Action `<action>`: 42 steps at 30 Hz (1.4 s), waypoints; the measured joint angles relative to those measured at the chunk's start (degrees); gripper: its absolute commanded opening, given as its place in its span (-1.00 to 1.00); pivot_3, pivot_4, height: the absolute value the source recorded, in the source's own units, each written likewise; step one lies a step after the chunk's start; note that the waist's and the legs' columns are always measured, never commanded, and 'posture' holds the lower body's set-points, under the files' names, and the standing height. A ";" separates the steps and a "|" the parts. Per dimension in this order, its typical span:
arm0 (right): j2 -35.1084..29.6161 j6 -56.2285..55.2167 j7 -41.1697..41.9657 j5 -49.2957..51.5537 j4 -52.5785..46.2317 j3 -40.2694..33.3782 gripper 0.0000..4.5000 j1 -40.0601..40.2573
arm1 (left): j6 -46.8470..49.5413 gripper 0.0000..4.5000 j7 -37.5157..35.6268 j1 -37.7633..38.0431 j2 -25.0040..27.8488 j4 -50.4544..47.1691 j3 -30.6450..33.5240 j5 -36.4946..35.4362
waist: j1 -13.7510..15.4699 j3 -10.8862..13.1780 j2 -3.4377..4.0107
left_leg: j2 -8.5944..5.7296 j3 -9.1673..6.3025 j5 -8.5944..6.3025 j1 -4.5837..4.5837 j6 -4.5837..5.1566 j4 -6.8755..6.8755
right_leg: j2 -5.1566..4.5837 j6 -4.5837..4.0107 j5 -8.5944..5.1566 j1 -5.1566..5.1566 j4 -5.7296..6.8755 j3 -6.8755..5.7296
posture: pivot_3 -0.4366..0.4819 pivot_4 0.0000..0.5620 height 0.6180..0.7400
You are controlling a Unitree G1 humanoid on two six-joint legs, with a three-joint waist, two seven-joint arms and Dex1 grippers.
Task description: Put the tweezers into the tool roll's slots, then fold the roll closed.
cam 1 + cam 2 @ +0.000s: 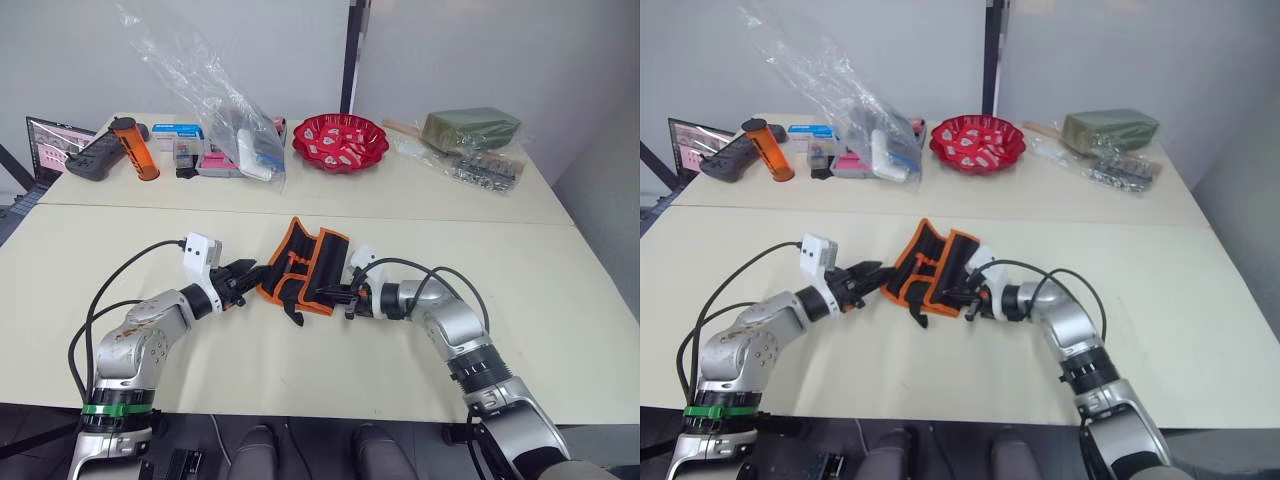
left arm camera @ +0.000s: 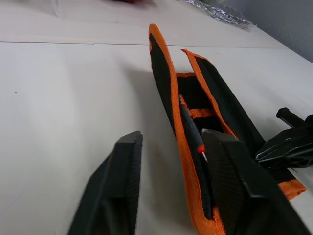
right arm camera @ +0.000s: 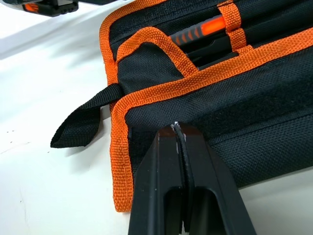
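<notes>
The tool roll point(image 1: 305, 265) lies mid-table, black with orange binding, its panels partly folded up and its black strap point(image 3: 83, 122) trailing toward the front. A tool with an orange-and-black handle sits tucked in the slots between the panels. My left gripper point(image 1: 248, 275) is open at the roll's left edge, and in the left wrist view the raised orange-edged flap point(image 2: 168, 93) stands between its fingers. My right gripper point(image 3: 180, 127) is shut, its tips against the roll's right panel point(image 3: 234, 103).
At the back of the table stand a red bowl point(image 1: 340, 140), a clear plastic bag point(image 1: 235, 120) over small boxes, an orange bottle point(image 1: 135, 148), a black power strip point(image 1: 95, 158) and a green packet point(image 1: 470, 128). Bare tabletop point(image 1: 300, 370) lies around the roll.
</notes>
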 measured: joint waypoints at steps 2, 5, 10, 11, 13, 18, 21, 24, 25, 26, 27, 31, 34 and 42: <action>0.08 0.48 -0.28 0.00 -0.29 0.00 -1.00 0.02 | 0.52 -0.87 -1.92 -0.96 1.20 0.26 -2.58 0.85 | -0.05 0.00 0.00 | 0.00 0.00 0.00 0.00 0.00 0.00 | 0.00 0.00 0.00 0.00 0.00 0.00 | -0.05 -0.47 1.00; 0.10 1.05 -0.52 -0.01 -0.76 0.01 -1.00 0.09 | 1.55 -0.98 -4.18 -1.98 2.42 0.93 -4.58 1.65 | -0.09 0.00 0.00 | 0.00 -0.01 0.00 0.00 0.00 0.00 | 0.00 0.01 -0.01 0.00 0.00 -0.01 | -0.05 -0.47 1.00; 0.05 1.28 -0.89 -0.12 -1.21 0.01 -1.00 0.26 | 3.29 -0.98 -5.92 -4.54 3.22 1.63 -4.92 1.66 | -0.02 0.00 0.00 | 0.00 -0.01 0.00 -0.01 0.00 0.00 | 0.00 0.02 -0.01 -0.01 0.00 -0.01 | -0.05 -0.47 1.00; 0.05 1.27 -0.97 -0.16 -1.29 0.00 -1.00 0.32 | 3.62 -0.98 -6.20 -5.29 3.06 1.74 -4.92 1.60 | 0.04 0.00 0.00 | 0.00 -0.02 0.00 -0.02 0.00 0.00 | 0.00 0.02 -0.02 0.00 0.00 -0.01 | -0.05 -0.47 1.00; 0.03 1.19 -1.25 -0.44 -1.79 0.01 -1.00 0.65 | 3.89 -0.98 -6.26 -6.68 2.19 1.92 -5.02 1.61 | 0.13 0.00 0.00 | 0.00 -0.01 0.00 -0.01 0.00 0.00 | -0.01 0.03 -0.02 0.00 0.00 -0.01 | -0.05 -0.47 1.00; -1.42 -1.79 -1.74 -3.21 -3.01 1.97 -1.00 1.01 | 5.34 -0.98 -5.98 -10.87 -0.67 3.64 -8.06 2.63 | 0.43 0.00 0.00 | -0.03 -0.02 0.00 -0.01 0.00 0.02 | -0.01 0.06 -0.03 0.03 -0.01 -0.01 | -0.05 -0.47 1.00; -1.90 -3.11 -1.83 -4.17 -3.37 2.51 -1.00 1.24 | 5.84 -0.98 -6.32 -13.70 -3.19 4.70 -9.90 2.78 | 0.80 -0.01 -0.01 | -0.04 -0.02 0.00 0.00 0.00 0.05 | -0.01 0.08 -0.02 0.05 -0.03 -0.01 | -0.05 -0.47 1.00; -2.02 -3.27 -1.84 -4.56 -3.53 2.50 -1.00 1.52 | 5.82 -0.98 -6.76 -17.09 -5.53 7.47 -12.99 4.58 | 1.00 -0.01 -0.01 | -0.05 -0.02 0.00 0.01 0.00 0.09 | -0.01 0.10 -0.01 0.07 -0.03 -0.01 | -0.05 -0.47 1.00; -2.04 -3.27 -1.85 -4.63 -3.59 2.49 -1.00 1.58 | 5.79 -0.98 -6.75 -17.83 -6.32 8.51 -13.85 5.24 | 1.01 -0.01 -0.01 | -0.05 -0.02 0.00 0.01 0.00 0.10 | -0.01 0.10 -0.01 0.08 -0.03 -0.01 | -0.05 -0.47 1.00; -2.05 -3.27 -1.85 -4.66 -3.66 2.47 -1.00 1.64 | 5.78 -0.98 -6.76 -18.33 -6.96 9.42 -14.65 5.93 | 1.00 -0.01 -0.01 | -0.05 -0.02 0.00 0.00 0.00 0.10 | -0.01 0.10 -0.01 0.08 -0.03 0.00 | -0.05 -0.47 1.00; -2.04 -3.27 -1.87 -4.68 -3.77 2.47 -1.00 1.66 | 5.75 -0.98 -6.84 -18.83 -7.39 10.42 -15.73 6.71 | 0.99 -0.01 -0.01 | -0.05 -0.02 0.00 0.00 0.00 0.10 | -0.01 0.10 -0.01 0.08 -0.02 0.00 | -0.05 -0.47 1.00; -2.36 -3.01 -2.00 -4.69 -4.35 2.16 -1.00 1.88 | 3.32 -0.98 -8.24 -19.13 -7.54 12.39 -19.57 10.85 | 1.07 -0.02 -0.01 | -0.05 -0.02 0.00 0.01 0.00 0.10 | -0.01 0.10 -0.01 0.09 -0.03 -0.01 | -0.05 -0.47 1.00; -2.77 -2.82 -1.92 -4.68 -4.87 2.17 -1.00 2.11 | 2.52 -0.98 -9.18 -18.97 -7.26 12.39 -20.32 12.05 | 1.15 -0.03 -0.01 | -0.06 -0.02 0.00 0.00 0.00 0.10 | -0.02 0.11 -0.01 0.10 -0.04 -0.01 | -0.05 -0.47 1.00; -4.48 -0.78 -0.95 -2.95 -6.95 1.26 -1.00 3.32 | 2.16 -0.98 -11.05 -16.93 -6.67 11.97 -20.78 13.41 | 1.23 -0.03 -0.01 | -0.06 -0.03 0.00 -0.01 0.00 0.10 | -0.03 0.12 -0.02 0.10 -0.05 -0.01 | -0.05 -0.47 1.00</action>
